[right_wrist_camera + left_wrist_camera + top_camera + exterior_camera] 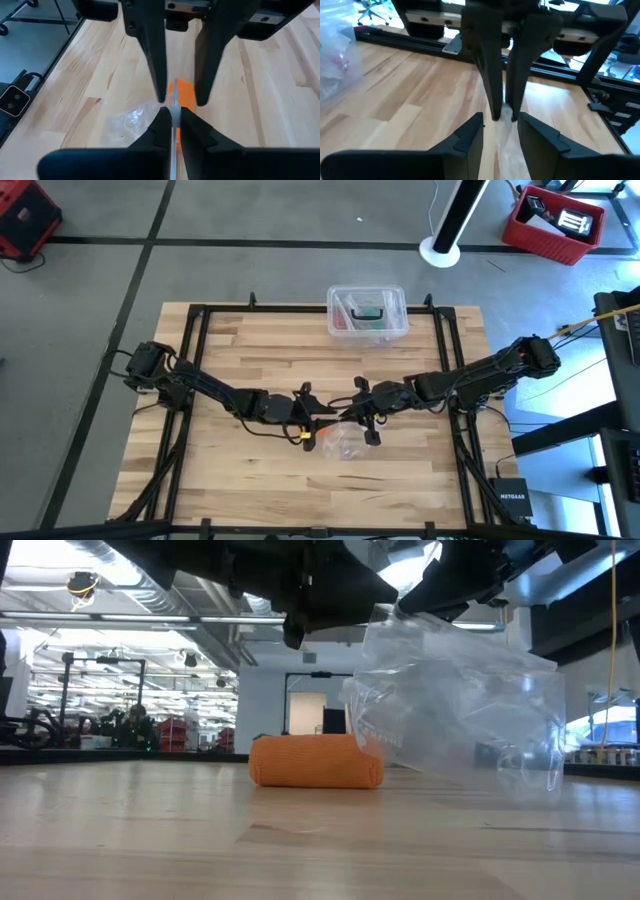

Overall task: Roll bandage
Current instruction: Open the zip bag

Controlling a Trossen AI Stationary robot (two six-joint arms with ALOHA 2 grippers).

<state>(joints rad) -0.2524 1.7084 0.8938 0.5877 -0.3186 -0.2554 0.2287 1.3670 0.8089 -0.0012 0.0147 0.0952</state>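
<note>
Bandage (pixel 315 762): lying on the table (pixel 250 350) as a short orange roll, near the middle of the front half, just beside a crumpled clear plastic bag (pixel 455 710); apparently out of the bag, though touching or overlapping it cannot be told.

Plastic bag: hanging lifted off the table in the low view, its top edge pinched from above.

Right gripper (pixel 174 117): pinching shut on a thin edge of the clear plastic bag, directly over the orange roll.

Left gripper (pixel 500 127): standing with its fingers apart, facing the right gripper tip to tip, gripping nothing visible; clear plastic lying below and between its fingers.

Clear plastic box (pixel 367 313): sitting at the table's far edge, well apart from the work.

Step in hand: judging by the layout, unpacking rather than rolling — bag being drawn away from the bandage, left gripper about to close on the plastic.

Next move calling for: closing the left gripper on the bag's edge too, then bringing an open gripper down on the bandage itself; watching for the limp film dragging or nudging the roll.
</note>
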